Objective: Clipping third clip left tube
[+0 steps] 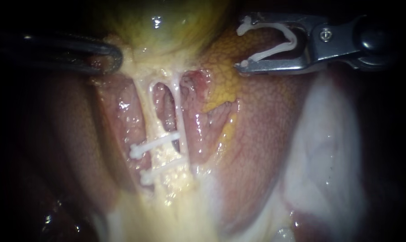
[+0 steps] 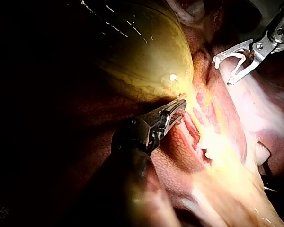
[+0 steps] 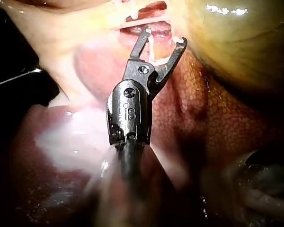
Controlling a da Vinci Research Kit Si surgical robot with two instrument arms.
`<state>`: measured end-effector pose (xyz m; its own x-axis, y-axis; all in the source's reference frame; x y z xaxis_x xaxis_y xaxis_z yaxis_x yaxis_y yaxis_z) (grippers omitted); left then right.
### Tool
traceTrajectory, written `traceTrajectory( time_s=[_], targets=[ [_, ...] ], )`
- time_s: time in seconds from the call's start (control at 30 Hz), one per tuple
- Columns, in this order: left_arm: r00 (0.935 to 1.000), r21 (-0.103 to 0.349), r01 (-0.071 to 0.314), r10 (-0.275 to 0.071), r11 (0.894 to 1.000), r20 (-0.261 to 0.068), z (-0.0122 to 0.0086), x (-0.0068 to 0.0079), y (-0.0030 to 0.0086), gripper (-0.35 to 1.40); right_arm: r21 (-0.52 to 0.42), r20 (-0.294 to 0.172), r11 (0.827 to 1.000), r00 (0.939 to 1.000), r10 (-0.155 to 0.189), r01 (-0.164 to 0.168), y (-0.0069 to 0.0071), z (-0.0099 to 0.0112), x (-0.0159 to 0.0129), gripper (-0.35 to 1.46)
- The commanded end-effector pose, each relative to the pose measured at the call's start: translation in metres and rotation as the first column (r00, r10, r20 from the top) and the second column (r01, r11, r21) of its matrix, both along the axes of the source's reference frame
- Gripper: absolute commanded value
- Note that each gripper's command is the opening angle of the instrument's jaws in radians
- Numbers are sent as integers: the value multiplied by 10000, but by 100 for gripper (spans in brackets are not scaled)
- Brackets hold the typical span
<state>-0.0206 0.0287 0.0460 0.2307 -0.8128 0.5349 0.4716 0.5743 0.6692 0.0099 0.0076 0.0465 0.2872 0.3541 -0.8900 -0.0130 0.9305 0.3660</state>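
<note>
- Gallbladder (image 1: 167,22): at the top centre of the endoscope view, above the tubes.
- Left instrument (image 1: 115,58): enters from the left, with its tip against the gallbladder's lower edge.
- Left tube (image 1: 150,112) and right tube (image 1: 177,107): side by side below the gallbladder, with a gap between them.
- Upper clip (image 1: 155,144) and lower clip (image 1: 162,170): across the left tube, one just below the other, both reaching the right tube.
- Liver (image 1: 265,134): behind and right of the tubes.
- Right instrument (image 1: 242,43): upper right, well apart from the tubes.
- Loaded clip (image 1: 270,53): between its jaws, touching both.

The left instrument (image 1: 115,58) is a dark blur, its tip lost against tissue. The right instrument (image 1: 242,43) has its shaft cut by the edge. In the right wrist view the clip (image 3: 152,51) its jaws hold fades into pale tissue.
</note>
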Motion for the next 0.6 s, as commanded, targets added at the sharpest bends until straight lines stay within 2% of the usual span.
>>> traceTrajectory(
  time_s=[0.03,0.27,0.43,0.6],
  targets=[
    [10000,0,3,-3,10000,-4,0,0,0,-35,227,-154,9997,9999,-54,58,-1,1,2,44],
    [10000,1,11,-11,10000,-10,-1,0,-1,-35,1140,-811,9920,9957,-445,537,-9,9,18,44],
    [10000,1,18,-18,10000,-15,-2,-1,-2,-35,1623,-1239,9819,9893,-774,971,-19,16,34,44],
    [10000,-50,-4,4,10000,-27,-3,-2,-2,-35,1946,-1476,9723,9838,-1013,1293,-30,23,46,44]
  ],
)
